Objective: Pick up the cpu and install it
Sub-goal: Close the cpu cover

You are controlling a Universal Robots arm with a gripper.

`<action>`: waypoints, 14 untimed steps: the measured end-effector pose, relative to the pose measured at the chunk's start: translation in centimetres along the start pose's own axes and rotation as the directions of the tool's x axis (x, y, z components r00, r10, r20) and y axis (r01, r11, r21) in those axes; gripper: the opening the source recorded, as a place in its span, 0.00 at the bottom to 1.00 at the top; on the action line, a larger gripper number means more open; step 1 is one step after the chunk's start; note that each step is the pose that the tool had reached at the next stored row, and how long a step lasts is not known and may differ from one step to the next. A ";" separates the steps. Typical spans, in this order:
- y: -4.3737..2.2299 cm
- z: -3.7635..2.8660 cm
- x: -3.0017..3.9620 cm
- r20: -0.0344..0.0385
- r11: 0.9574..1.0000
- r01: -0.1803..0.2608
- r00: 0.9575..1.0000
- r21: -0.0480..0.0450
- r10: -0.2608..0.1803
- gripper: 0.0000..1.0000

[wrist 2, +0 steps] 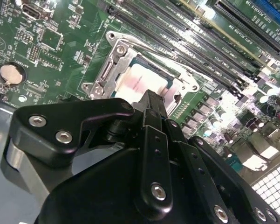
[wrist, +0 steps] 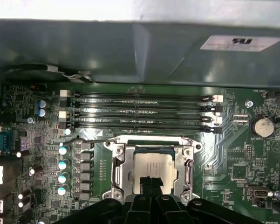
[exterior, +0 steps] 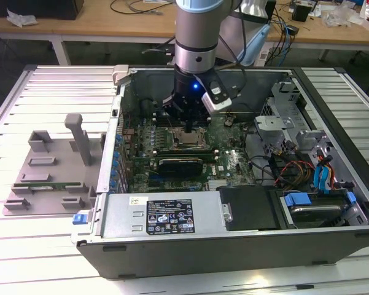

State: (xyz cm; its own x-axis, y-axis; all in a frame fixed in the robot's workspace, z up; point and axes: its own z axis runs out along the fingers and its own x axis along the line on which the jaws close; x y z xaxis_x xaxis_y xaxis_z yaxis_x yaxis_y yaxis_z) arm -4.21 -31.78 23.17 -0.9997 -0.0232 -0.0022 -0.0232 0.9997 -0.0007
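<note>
End effector [wrist: 151, 182] fingers together, tips over cpu [wrist: 149, 165]. Cpu sits in socket [wrist: 117, 170]. RAM slots [wrist: 140, 112] just beside.

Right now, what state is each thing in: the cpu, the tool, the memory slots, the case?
cpu: seated flat in the socket, metal top up.
tool: shut, tips over the cpu's top; contact unclear.
memory slots: all empty but one.
computer case: lying on its side, side panel off.
</note>
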 end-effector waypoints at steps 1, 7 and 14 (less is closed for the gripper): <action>0.00 0.05 0.08 0.000 1.000 0.000 1.000 0.000 0.000 0.11; -0.03 0.38 0.67 0.000 1.000 0.000 1.000 0.000 0.000 0.11; -0.03 0.90 1.58 0.000 1.000 0.000 1.000 0.000 0.000 0.11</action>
State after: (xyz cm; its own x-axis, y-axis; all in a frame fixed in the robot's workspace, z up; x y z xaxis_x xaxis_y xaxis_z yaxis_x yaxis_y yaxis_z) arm -5.78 -31.85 22.27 -0.9997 -0.0231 -0.0023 -0.0231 0.9997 -0.0005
